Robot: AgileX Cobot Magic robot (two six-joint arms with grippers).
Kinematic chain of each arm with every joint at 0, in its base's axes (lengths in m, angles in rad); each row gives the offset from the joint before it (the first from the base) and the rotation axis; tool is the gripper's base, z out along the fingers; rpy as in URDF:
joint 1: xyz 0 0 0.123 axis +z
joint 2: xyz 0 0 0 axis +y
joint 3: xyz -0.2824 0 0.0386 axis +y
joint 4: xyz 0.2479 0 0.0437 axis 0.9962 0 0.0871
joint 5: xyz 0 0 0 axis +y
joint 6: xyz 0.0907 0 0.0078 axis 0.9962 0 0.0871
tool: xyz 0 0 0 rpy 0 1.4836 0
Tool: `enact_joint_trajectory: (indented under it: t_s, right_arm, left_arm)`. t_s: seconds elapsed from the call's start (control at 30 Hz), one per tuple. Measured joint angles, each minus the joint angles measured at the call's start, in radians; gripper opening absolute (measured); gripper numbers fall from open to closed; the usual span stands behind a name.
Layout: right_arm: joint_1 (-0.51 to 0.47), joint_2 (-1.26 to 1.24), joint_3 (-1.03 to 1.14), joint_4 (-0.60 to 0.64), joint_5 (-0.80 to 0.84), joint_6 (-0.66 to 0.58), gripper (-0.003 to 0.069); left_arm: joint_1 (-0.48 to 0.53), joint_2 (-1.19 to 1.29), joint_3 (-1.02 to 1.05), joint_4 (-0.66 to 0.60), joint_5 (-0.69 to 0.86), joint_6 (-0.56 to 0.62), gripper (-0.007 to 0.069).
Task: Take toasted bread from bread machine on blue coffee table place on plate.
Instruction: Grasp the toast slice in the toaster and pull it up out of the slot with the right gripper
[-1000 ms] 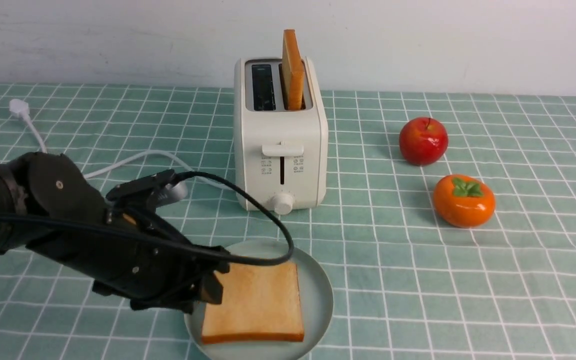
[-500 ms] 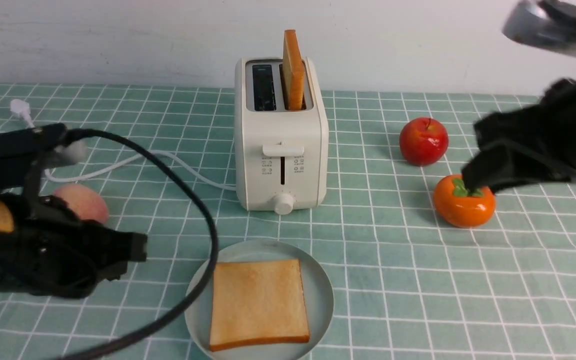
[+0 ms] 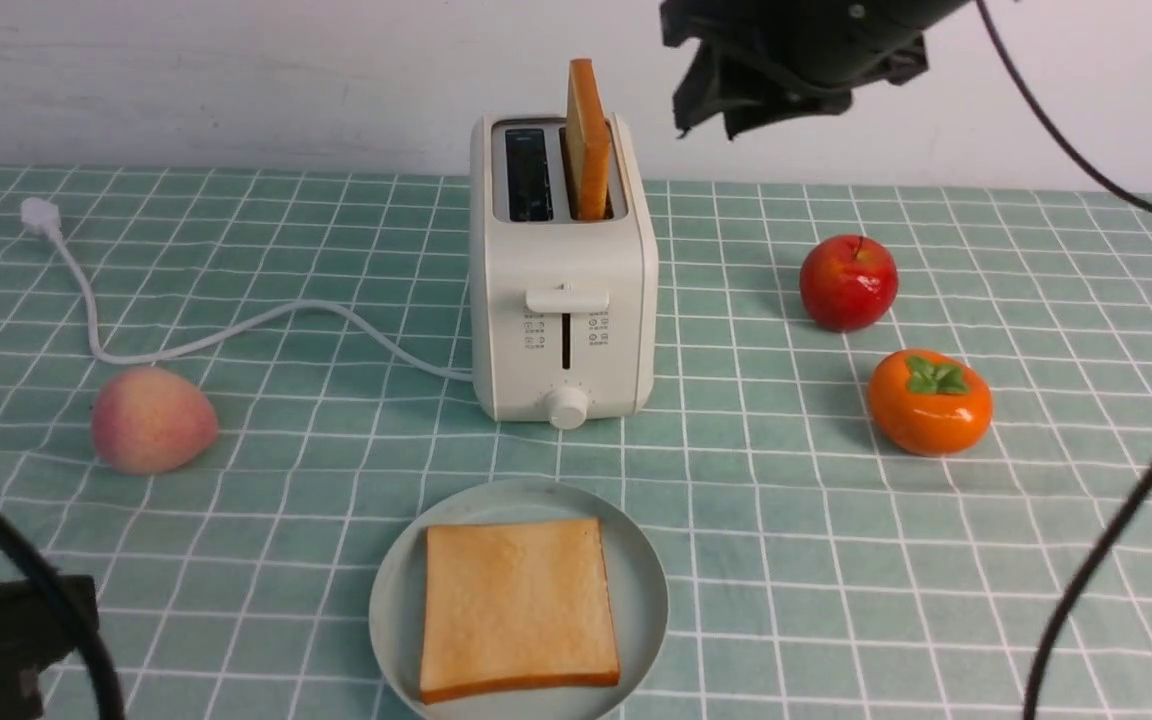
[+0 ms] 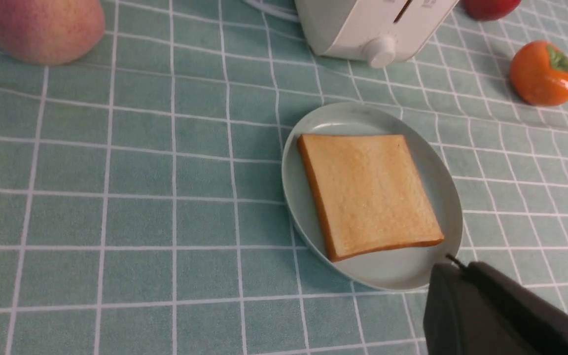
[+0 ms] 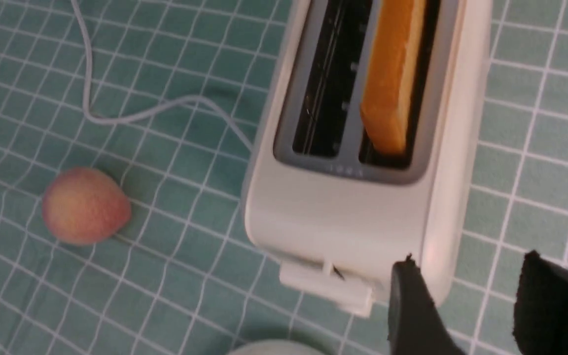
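Right gripper [image 5: 469, 256] is hanging parted and empty, high beside the toaster [image 3: 561, 330], where one toast [image 3: 586, 140] is standing in the right slot. Left gripper [image 4: 454, 283] is sitting closed and empty near the plate [image 4: 291, 167], which is carrying the other toast [image 4: 368, 192].

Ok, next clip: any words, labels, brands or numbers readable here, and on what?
No legible text in any view.
Bread machine front: small icons beside the lever slot, too small to read.
Bread machine top, right wrist view: faint marks below the slots, too blurred to read.
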Motion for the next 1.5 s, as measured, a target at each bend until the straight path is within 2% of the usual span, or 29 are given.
enact_joint_trajectory:
  t_s: [0.13, 0.2, 0.37, 0.47, 0.6, 0.7, 0.8, 0.9, 0.93, 0.97, 1.0, 1.2, 1.33, 1.5]
  right_arm:
    - [0.000, 0.108, -0.119, 0.002, -0.006, 0.003, 0.0382]
    - [0.000, 0.170, -0.179, 0.010, -0.013, 0.004, 0.0450]
    - [0.000, 0.236, -0.207, 0.032, -0.067, 0.004, 0.0549]
    - [0.000, 0.256, -0.209, 0.056, -0.092, 0.004, 0.0580]
    - [0.002, 0.274, -0.210, 0.059, -0.163, 0.004, 0.0579]
    - [0.003, 0.295, -0.211, 0.050, -0.211, 0.004, 0.0551]
    - [0.009, 0.314, -0.212, 0.023, -0.228, -0.015, 0.0457]
    - [0.011, 0.324, -0.212, 0.014, -0.229, -0.032, 0.0290]
    - [0.011, 0.325, -0.212, 0.013, -0.229, -0.032, 0.0274]
    - [0.011, 0.325, -0.212, 0.010, -0.229, -0.034, 0.0151]
    - [0.011, 0.321, -0.212, 0.005, -0.227, -0.035, 0.0107]
    - [0.013, 0.214, -0.248, -0.060, -0.119, -0.041, 0.0106]
    - [0.008, 0.029, -0.281, -0.150, 0.019, -0.075, 0.0106]
    - [-0.032, -0.114, -0.294, -0.167, 0.196, -0.132, 0.0106]
  left_arm:
    - [0.000, -0.023, 0.000, 0.000, 0.006, 0.000, -0.0014]
    - [0.000, -0.025, 0.002, 0.002, 0.009, 0.000, -0.0014]
    - [0.000, -0.025, 0.003, 0.050, 0.013, -0.003, -0.0014]
    - [0.000, -0.025, 0.003, 0.069, 0.013, -0.004, -0.0014]
    - [0.000, -0.025, 0.003, 0.075, 0.014, -0.006, -0.0014]
    - [0.000, -0.025, 0.003, 0.077, 0.014, -0.007, -0.0014]
    - [0.000, -0.025, 0.003, 0.078, 0.014, -0.007, -0.0014]
    - [0.000, -0.025, 0.003, 0.078, 0.014, -0.008, -0.0014]
    - [0.000, -0.025, 0.003, 0.078, 0.014, -0.008, -0.0014]
    - [0.000, -0.025, 0.003, 0.078, 0.014, -0.008, -0.0014]
    - [0.000, -0.025, 0.003, 0.078, 0.014, -0.008, -0.0014]
    - [0.000, -0.025, 0.004, 0.078, 0.016, -0.011, -0.0014]
    - [0.000, -0.025, 0.004, 0.085, 0.017, -0.021, -0.0014]
    - [0.000, -0.025, 0.004, 0.105, 0.001, -0.023, -0.0014]
